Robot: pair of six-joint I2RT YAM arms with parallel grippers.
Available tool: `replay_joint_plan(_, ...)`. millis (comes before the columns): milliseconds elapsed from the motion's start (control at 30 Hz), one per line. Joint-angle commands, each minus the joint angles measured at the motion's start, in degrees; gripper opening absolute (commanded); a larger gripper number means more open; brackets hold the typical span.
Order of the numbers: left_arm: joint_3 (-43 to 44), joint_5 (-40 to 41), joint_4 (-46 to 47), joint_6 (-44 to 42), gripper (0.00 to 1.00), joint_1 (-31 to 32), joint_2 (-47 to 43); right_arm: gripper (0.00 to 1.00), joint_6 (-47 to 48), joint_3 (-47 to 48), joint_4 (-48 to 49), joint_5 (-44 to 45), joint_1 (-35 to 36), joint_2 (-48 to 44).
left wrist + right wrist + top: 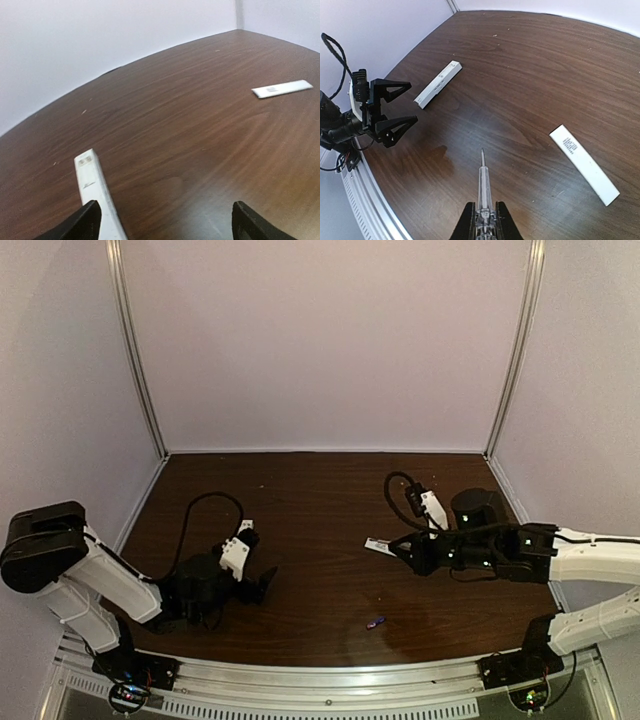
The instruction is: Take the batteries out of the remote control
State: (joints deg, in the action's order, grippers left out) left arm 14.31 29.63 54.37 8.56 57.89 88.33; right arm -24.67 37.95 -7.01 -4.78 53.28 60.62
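Step in hand, as judged: freeing any cell left in the remote control (438,84) with the screwdriver (482,185). To do it well, the left gripper (400,106) should clamp the white bar across its narrow width before the tip goes in. Unheld, the light bar would likely skate on the table (320,490). Pry gently at a cell's end, not at the plastic. Whether a cell sits inside cannot be told. 1 of the batteries (375,622) lies loose near the front edge, between the 2 arms. The detached thin cover (282,88) lies well to the right, near the right gripper (482,222). Left arm: folded low, fingers (85,225) spread wide and holding nothing, the remote just beside 1 finger. Right arm: reaching leftward and low, fingers closed on the screwdriver handle, tip pointing left — whether it touches the wood cannot be told.
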Motion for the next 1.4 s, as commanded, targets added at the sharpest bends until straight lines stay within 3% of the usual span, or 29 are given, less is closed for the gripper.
replay_joint_plan(0, -2.8, -7.7, 11.3, -12.8, 0.91, 7.1, -1.1, 0.00, -2.3, -2.9, 0.6, -5.4, 2.2, -1.0)
replay_joint_plan(200, -5.9, -18.2, 19.0, -19.2, 0.86, 13.6, -1.2, 0.00, -3.7, -4.6, 1.3, -6.9, 7.4, 0.6)
replay_joint_plan(300, -5.9, -19.7, 19.0, -22.8, 0.84, 17.4, -0.9, 0.00, -4.3, -5.1, 2.3, -7.0, 10.2, 1.4)
replay_joint_plan(633, -0.6, -13.4, 15.8, -28.2, 0.79, 26.0, 4.8, 0.00, -4.5, -2.7, 4.8, -5.6, 18.4, 7.6)
replay_joint_plan(1133, 5.1, -12.7, 12.9, -27.0, 0.52, 29.1, 10.9, 0.00, -5.0, 2.6, 6.8, -2.8, 25.9, 16.5)
replay_joint_plan(1367, 7.0, -10.2, 11.6, -27.1, 0.31, 31.0, 12.5, 0.00, -5.3, 3.4, 6.8, -1.9, 27.4, 18.0)
